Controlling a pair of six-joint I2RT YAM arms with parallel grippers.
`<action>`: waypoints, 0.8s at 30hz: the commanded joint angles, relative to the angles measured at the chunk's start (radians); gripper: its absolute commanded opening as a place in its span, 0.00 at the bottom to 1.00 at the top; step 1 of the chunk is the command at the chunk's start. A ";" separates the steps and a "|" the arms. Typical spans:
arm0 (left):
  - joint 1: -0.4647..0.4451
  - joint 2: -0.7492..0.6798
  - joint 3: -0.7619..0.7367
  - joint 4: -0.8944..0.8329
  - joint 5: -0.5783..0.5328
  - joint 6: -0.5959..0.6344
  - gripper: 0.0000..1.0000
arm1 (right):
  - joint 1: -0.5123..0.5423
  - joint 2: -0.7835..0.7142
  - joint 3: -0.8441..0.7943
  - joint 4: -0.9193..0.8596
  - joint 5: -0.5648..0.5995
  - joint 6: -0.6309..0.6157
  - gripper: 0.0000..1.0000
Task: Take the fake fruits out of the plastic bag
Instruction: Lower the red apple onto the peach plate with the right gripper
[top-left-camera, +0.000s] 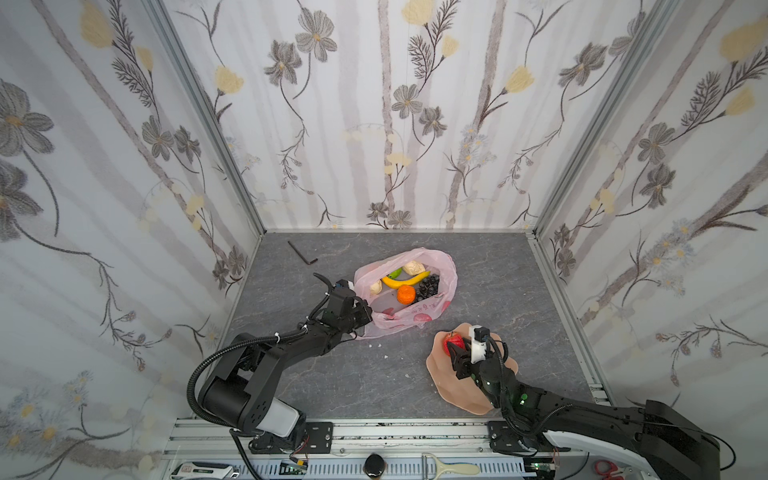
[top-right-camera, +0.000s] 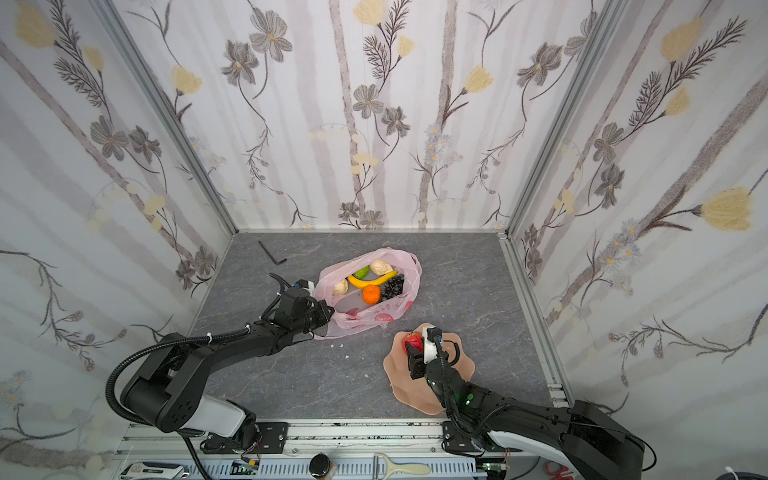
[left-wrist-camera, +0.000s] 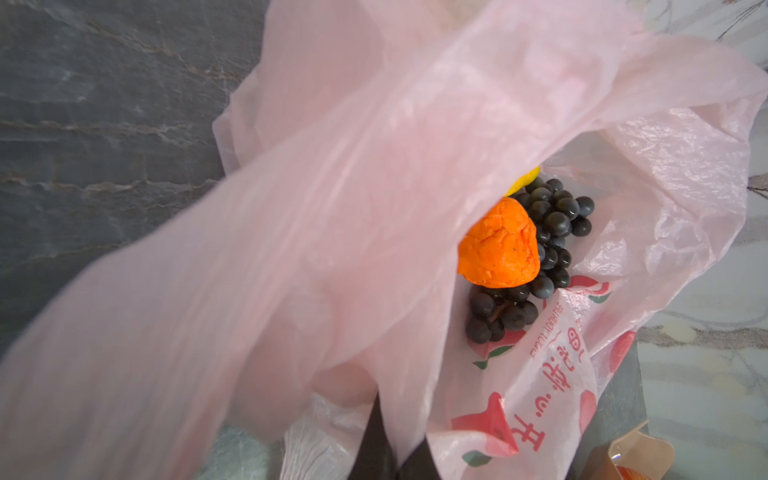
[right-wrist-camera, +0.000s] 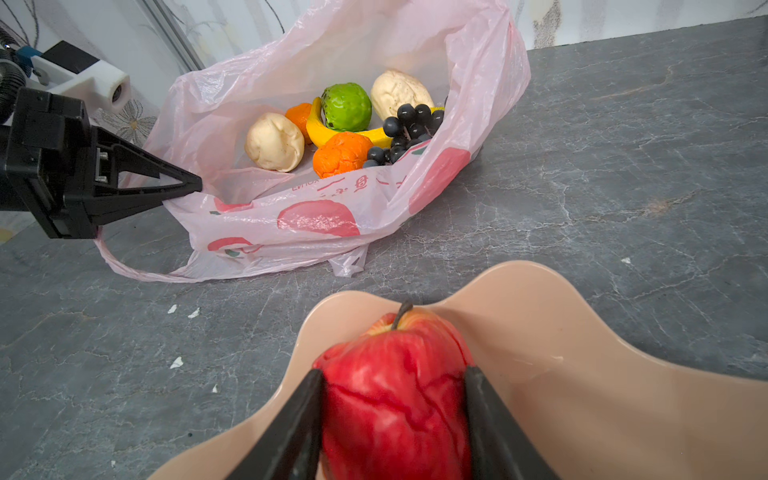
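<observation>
Over the dish (right-wrist-camera: 582, 374) at the near right of the tabletop (top-left-camera: 340, 386), the right tool (right-wrist-camera: 392, 372) is gripping a red apple (right-wrist-camera: 390, 345), its jaws standing part open with one pressing on each side of the fruit; whether the apple is touching the dish I cannot tell. That arm is reaching forward from the near-right base, its tool pointing away over the dish's far rim. The left arm is bending at the elbow and stretching towards the middle, and the left tool (right-wrist-camera: 193, 188) is pinching the near-left rim of the bag (right-wrist-camera: 316, 220), jaws closed on the film. The bag is lying open mid-tabletop, near the dish but not touching it, and is holding a banana (right-wrist-camera: 320, 133), grapes (right-wrist-camera: 409, 124), a green ball (right-wrist-camera: 347, 106), two beige balls (right-wrist-camera: 274, 141) and an orange ball (right-wrist-camera: 340, 153). Only the right wrist view is showing a second orange ball (right-wrist-camera: 299, 114) behind the banana. The left wrist view, mostly veiled by pink film, is showing just grapes, one orange ball and a yellow tip. Both top views alone are showing a hex key (top-left-camera: 301, 253) lying at the far left.
</observation>
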 joint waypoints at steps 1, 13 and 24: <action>0.001 -0.010 -0.003 0.022 -0.016 -0.008 0.00 | -0.013 0.063 0.012 0.176 0.003 -0.038 0.50; 0.002 -0.019 -0.003 0.021 -0.028 -0.011 0.00 | -0.130 0.337 0.102 0.428 -0.128 -0.165 0.50; 0.010 -0.022 -0.004 0.016 -0.023 -0.001 0.00 | -0.113 0.248 0.045 0.391 -0.157 -0.203 0.50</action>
